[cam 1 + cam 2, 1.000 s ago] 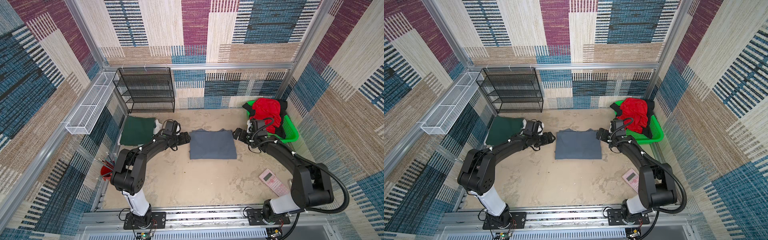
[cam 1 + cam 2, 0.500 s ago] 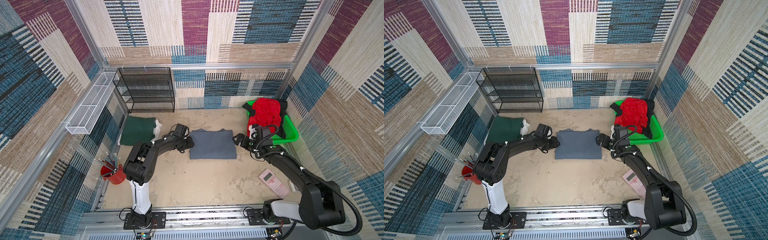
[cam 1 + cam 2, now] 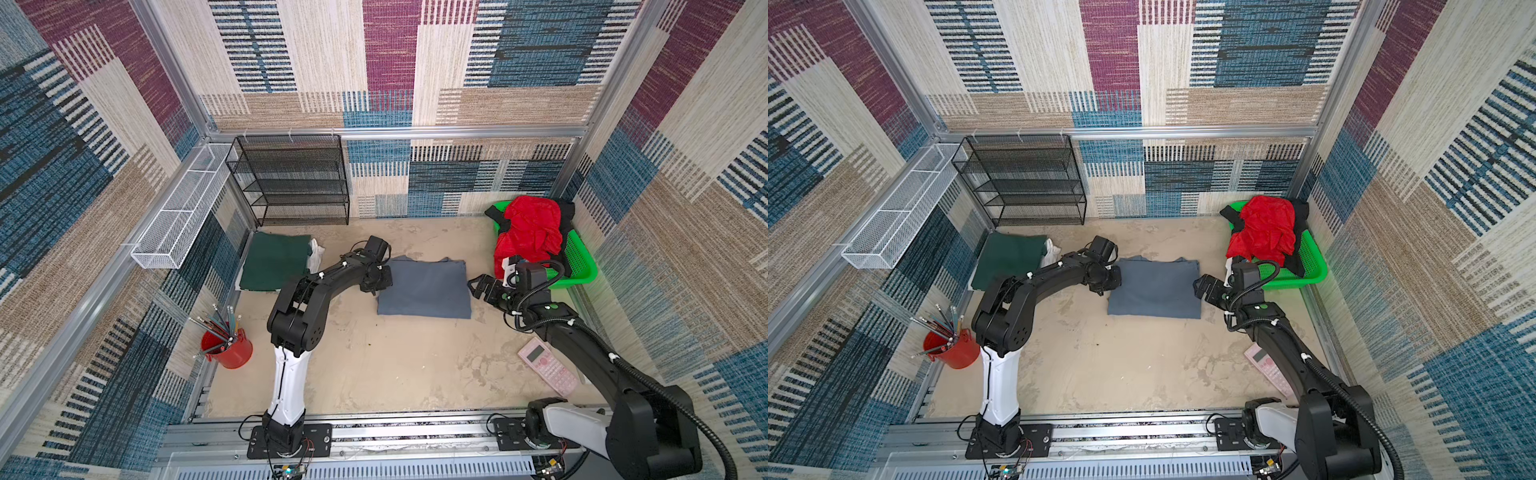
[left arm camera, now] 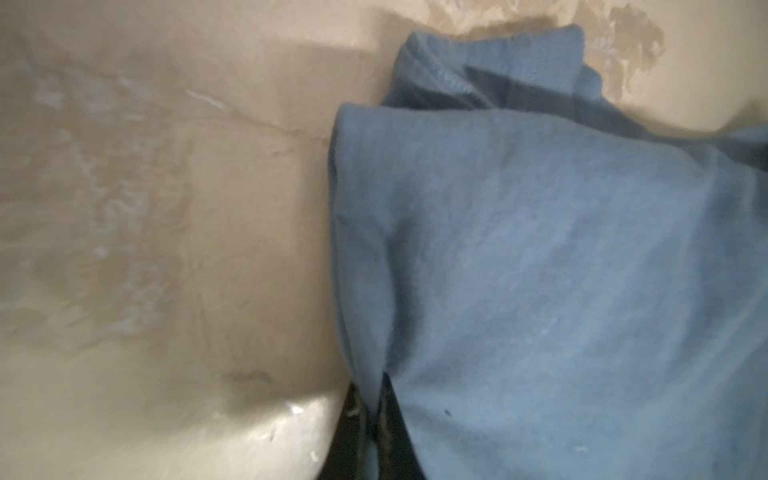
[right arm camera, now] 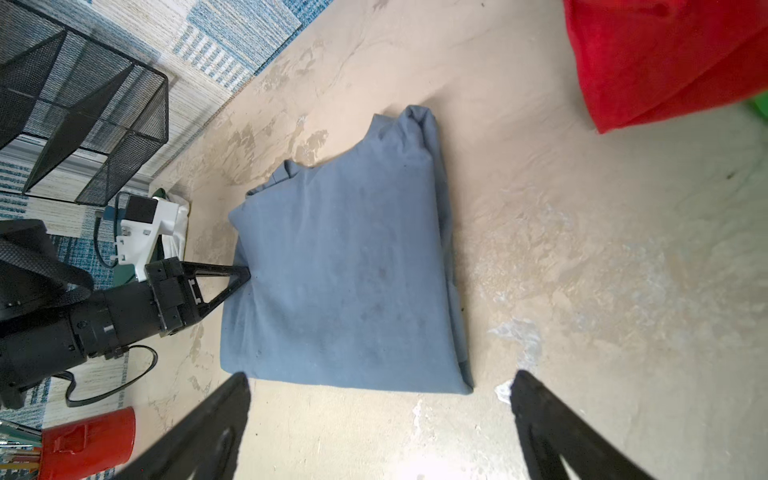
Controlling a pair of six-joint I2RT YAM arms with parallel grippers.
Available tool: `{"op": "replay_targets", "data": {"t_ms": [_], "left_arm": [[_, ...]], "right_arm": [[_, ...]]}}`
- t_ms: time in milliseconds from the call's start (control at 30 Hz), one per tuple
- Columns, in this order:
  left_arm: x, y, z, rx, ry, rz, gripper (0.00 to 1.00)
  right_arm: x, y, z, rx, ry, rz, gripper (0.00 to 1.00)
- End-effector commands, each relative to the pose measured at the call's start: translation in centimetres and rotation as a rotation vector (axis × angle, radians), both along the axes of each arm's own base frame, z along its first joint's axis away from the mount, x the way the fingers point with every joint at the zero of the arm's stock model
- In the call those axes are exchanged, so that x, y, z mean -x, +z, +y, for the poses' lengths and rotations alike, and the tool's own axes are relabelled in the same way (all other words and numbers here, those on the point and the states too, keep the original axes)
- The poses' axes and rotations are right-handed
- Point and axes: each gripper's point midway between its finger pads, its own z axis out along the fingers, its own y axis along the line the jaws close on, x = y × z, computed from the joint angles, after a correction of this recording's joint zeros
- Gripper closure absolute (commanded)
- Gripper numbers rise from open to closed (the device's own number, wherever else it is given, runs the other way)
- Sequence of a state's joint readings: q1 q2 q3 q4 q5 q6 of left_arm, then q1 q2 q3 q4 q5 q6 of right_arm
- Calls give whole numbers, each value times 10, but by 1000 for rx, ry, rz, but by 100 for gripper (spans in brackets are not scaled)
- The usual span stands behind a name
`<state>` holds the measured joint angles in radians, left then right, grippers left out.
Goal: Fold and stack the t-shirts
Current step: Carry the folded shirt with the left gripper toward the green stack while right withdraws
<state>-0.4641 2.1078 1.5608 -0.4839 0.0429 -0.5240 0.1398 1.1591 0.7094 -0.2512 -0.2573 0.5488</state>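
Note:
A slate grey t-shirt (image 3: 424, 291) (image 3: 1154, 289) lies folded flat mid-table. My left gripper (image 3: 384, 282) (image 3: 1115, 280) (image 4: 376, 411) is shut on a pinch of its left edge; the right wrist view shows those fingertips (image 5: 243, 274) at the cloth (image 5: 345, 270). My right gripper (image 3: 478, 289) (image 3: 1202, 286) (image 5: 382, 374) stands open just off the shirt's right edge, holding nothing. A dark green t-shirt (image 3: 274, 266) lies folded at the left with a white one (image 3: 316, 253) showing under it. A red t-shirt (image 3: 530, 232) and a black one (image 3: 567, 212) are heaped in the basket.
The green mesh basket (image 3: 582, 266) stands at the right wall. A black wire shelf (image 3: 291, 183) is at the back, a white wire tray (image 3: 183, 212) on the left wall. A red cup of pencils (image 3: 228, 349) sits front left, a pink calculator (image 3: 548, 365) front right.
My left gripper has slid right to the grey shirt's left edge and shut on it. The right gripper stayed open and shifted slightly toward the front.

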Motion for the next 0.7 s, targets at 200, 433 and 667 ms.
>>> {"op": "replay_targets", "data": {"t_ms": [200,433,667], "left_arm": [[-22,75,29,-249,-123,-126,100],[-35,115,42,-320,-136,-181,100],[-41,137,56,-400,-161,-201,100]], "right_arm": [[5,-5,-3,5,-12,-46,1],[7,-5,-3,17,3,-69,1],[5,-6,-1,18,18,-81,1]]}}
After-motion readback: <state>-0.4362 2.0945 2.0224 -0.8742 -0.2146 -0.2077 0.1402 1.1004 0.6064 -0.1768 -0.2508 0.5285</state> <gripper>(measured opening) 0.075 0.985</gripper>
